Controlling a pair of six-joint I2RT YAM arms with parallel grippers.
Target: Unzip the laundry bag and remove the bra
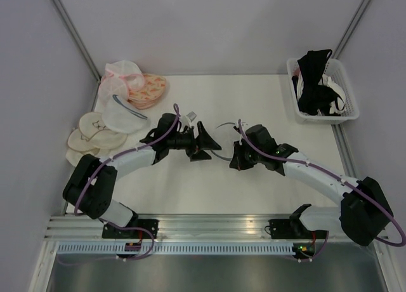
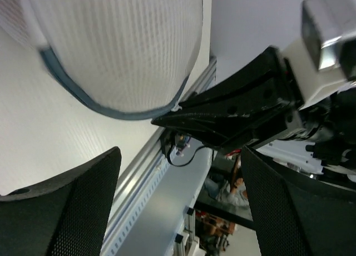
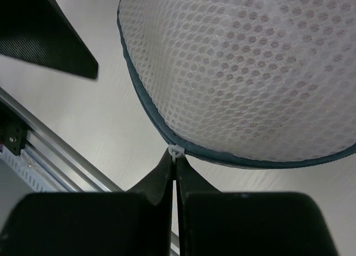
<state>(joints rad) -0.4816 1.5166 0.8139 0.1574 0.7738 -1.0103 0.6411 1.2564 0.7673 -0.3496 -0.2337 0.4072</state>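
Note:
The laundry bag (image 1: 223, 139), a white mesh dome with a dark grey-blue zipper rim, lies mid-table between my two grippers. It fills the top of the right wrist view (image 3: 245, 72) and the upper left of the left wrist view (image 2: 122, 44). My right gripper (image 3: 175, 158) is shut on the small white zipper pull (image 3: 176, 151) at the rim, on the bag's near right side (image 1: 235, 159). My left gripper (image 1: 206, 143) is open and empty, just left of the bag and not touching it (image 2: 181, 211). The bra is hidden; only a faint pinkish tint shows through the mesh.
At the back left lie a pink mesh pouch (image 1: 124, 76), an orange patterned bra (image 1: 151, 89), another white mesh pouch (image 1: 125, 117) and cream padded cups (image 1: 89, 138). A white basket (image 1: 346, 82) with black bras stands at the back right.

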